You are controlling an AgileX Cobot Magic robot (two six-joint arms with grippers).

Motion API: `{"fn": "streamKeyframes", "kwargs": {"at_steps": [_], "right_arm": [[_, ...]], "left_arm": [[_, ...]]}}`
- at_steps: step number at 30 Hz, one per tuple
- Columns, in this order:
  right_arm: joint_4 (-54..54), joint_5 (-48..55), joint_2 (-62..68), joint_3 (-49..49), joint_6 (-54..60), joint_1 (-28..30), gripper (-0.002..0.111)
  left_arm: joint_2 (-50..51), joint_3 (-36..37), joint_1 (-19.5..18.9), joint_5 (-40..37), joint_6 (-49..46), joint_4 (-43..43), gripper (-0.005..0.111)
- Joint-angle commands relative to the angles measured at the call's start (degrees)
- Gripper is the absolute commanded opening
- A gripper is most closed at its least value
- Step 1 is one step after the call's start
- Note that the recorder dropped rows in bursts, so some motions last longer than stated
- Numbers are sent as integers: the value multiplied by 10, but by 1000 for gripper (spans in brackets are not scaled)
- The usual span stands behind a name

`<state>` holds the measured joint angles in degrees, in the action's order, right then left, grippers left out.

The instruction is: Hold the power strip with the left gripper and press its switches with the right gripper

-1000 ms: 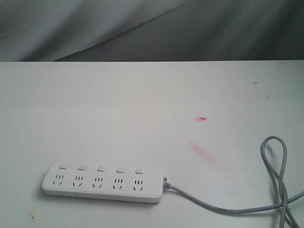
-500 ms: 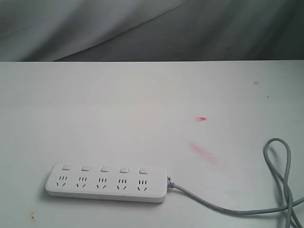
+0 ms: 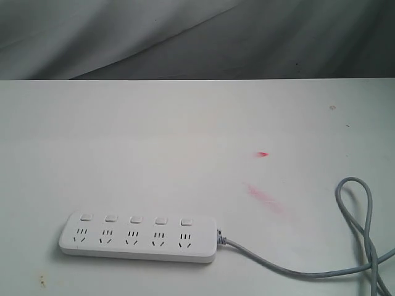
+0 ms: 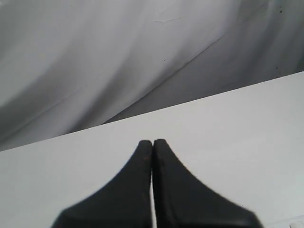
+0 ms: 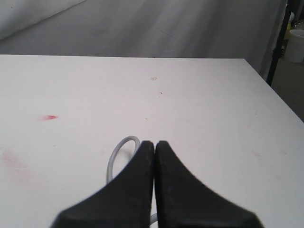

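The white power strip [image 3: 139, 237] lies flat near the front left of the white table, its row of switches [image 3: 135, 219] along its far side above the sockets. Its grey cord [image 3: 296, 269] runs right and loops up at the table's right [image 3: 355, 203]. Neither arm shows in the exterior view. In the left wrist view my left gripper [image 4: 152, 142] is shut, black fingers together over bare table, holding nothing. My right gripper [image 5: 155, 143] is shut too, empty, with the loop of the cord [image 5: 115, 156] just behind its fingers.
The white table [image 3: 185, 135] carries a small red mark [image 3: 263, 154] and a pink smear [image 3: 265, 198] right of centre. Grey cloth [image 3: 185, 37] hangs behind the far edge. The table's right edge [image 5: 273, 92] and a white bucket [image 5: 296, 45] show in the right wrist view.
The power strip has slid slightly to the right early on, then stayed put. The cord's loop at the right has shifted left a little. Both grippers stay shut.
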<state>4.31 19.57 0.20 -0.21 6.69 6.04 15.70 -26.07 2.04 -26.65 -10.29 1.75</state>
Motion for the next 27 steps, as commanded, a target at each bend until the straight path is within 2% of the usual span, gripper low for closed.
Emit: {"fn": "streamKeyframes", "kwargs": {"at_steps": [1, 5, 6, 10, 12, 13, 14, 18, 20, 21, 23, 27], "right_arm": [[-5, -5, -2, 2, 2, 2, 0], [-5, -5, -2, 2, 2, 2, 0], [-5, -5, -2, 2, 2, 2, 0], [-5, -5, -2, 2, 2, 2, 0], [-5, -5, -2, 2, 2, 2, 0], [-5, -5, -2, 2, 2, 2, 0], [-5, -5, -2, 2, 2, 2, 0], [-5, -5, -2, 2, 2, 2, 0], [-5, -5, -2, 2, 2, 2, 0], [-5, -5, -2, 2, 2, 2, 0], [-5, -5, -2, 2, 2, 2, 0], [-5, -5, -2, 2, 2, 2, 0]], "left_arm": [[147, -155, 2, -113, -20, -6, 2], [243, -236, 2, -177, -101, -22, 2], [285, -265, 2, -189, -164, -51, 2], [351, -296, -10, -217, -306, -160, 2], [400, -296, -79, -247, -438, -281, 2], [412, -296, -107, -260, -473, -309, 2], [433, -296, -169, -284, -553, -362, 2], [482, -296, -292, -373, -736, -483, 2], [506, -296, -344, -433, -805, -512, 2], [516, -296, -369, -433, -834, -519, 2], [526, -291, -399, -433, -849, -517, 2], [523, -286, -401, -433, -836, -519, 2]]}}
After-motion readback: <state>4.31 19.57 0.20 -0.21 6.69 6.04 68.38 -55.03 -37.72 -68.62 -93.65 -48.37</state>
